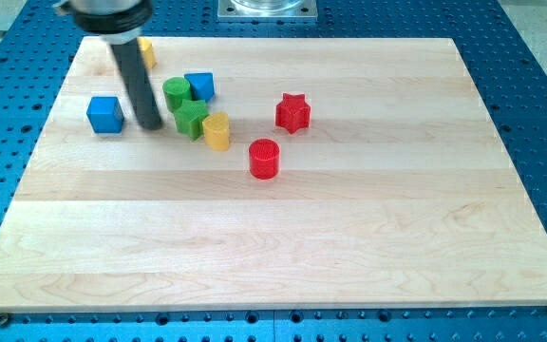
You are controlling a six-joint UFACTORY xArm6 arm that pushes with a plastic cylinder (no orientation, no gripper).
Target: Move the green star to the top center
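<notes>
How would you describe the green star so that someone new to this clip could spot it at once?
Start at the wooden board and go to the cluster of blocks in its upper left. The green star sits just right of my tip, below the green cylinder and left of the yellow cylinder. It is the only green block with points.

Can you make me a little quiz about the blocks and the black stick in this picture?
1. True or false: my tip is at the view's left of the green star.
2. Which block sits just at the view's right of the green star? A) yellow cylinder B) red star C) blue cube
3. Fill in: the red cylinder lies toward the view's ____ from the red star.

Key: 1 true. 2 A. 3 bottom.
</notes>
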